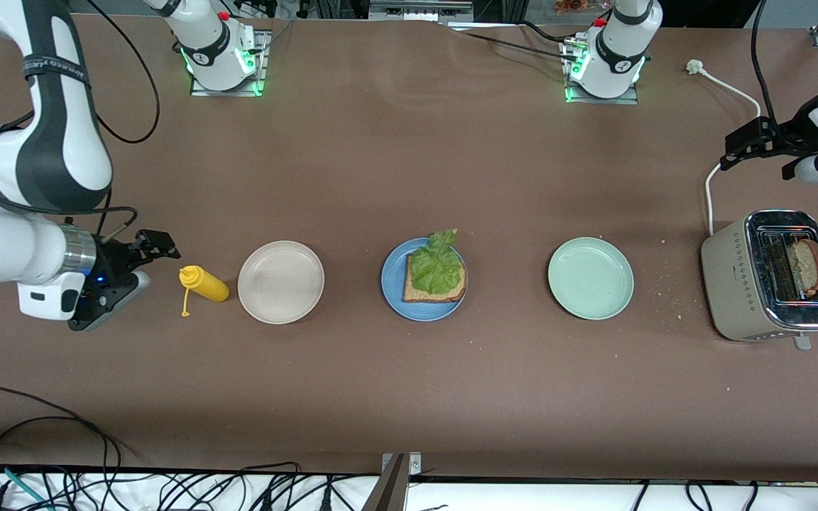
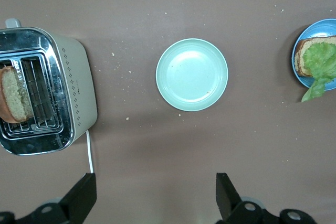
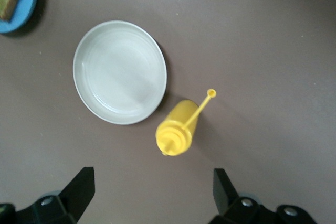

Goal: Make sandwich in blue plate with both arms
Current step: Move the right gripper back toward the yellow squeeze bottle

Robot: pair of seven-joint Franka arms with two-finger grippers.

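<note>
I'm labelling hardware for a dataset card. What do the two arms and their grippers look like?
Both arms are white, rounded and jointed, with black bands and trailing black cables. The right arm has grey lettering on its bands and a silver wrist ring. The right gripper and left gripper are black, with two fingers.

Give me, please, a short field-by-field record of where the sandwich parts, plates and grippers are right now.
blue plate: mid-table, holds one bread slice with lettuce leaf on top
second bread slice: in toaster slot, at left arm's end
pale green plate: empty, between blue plate and toaster
beige-white plate: empty
yellow squeeze bottle: lying beside beige-white plate
left gripper: open, above table near toaster
right gripper: open, near bottle
</note>
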